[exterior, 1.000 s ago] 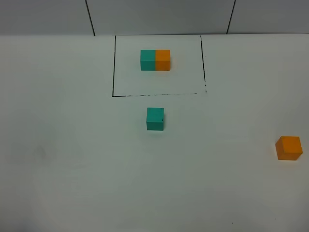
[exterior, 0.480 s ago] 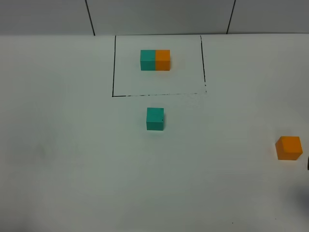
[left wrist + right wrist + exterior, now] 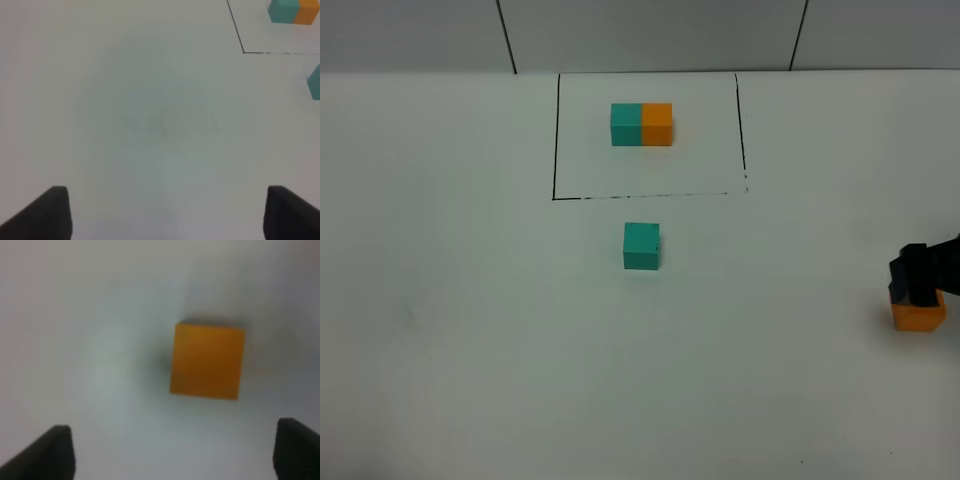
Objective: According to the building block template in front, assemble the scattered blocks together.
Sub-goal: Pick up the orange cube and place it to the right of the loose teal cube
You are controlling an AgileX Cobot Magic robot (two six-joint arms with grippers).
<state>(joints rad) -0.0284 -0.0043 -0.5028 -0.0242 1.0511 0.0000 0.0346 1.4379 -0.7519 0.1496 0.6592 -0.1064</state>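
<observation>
The building block template (image 3: 641, 124), a teal and an orange cube joined side by side, stands inside a thin black outline (image 3: 555, 150) at the back of the table. Of the scattered blocks, the teal cube (image 3: 641, 246) sits just in front of that outline. The orange cube (image 3: 918, 316) lies at the far right, partly covered by my right gripper (image 3: 923, 272). In the right wrist view the orange cube (image 3: 207, 361) lies ahead of the open gripper (image 3: 172, 452), not between its fingers. My left gripper (image 3: 167, 215) is open over bare table, with the template (image 3: 294, 11) and the teal cube (image 3: 315, 82) far off.
The white table (image 3: 470, 330) runs back to a grey wall with two dark vertical seams (image 3: 506, 35). The outline's near-left corner (image 3: 243, 51) shows in the left wrist view. The left arm does not show in the exterior view.
My right gripper has come in from the right edge of the exterior view and now hangs over the orange cube's far side. The cubes have not moved.
</observation>
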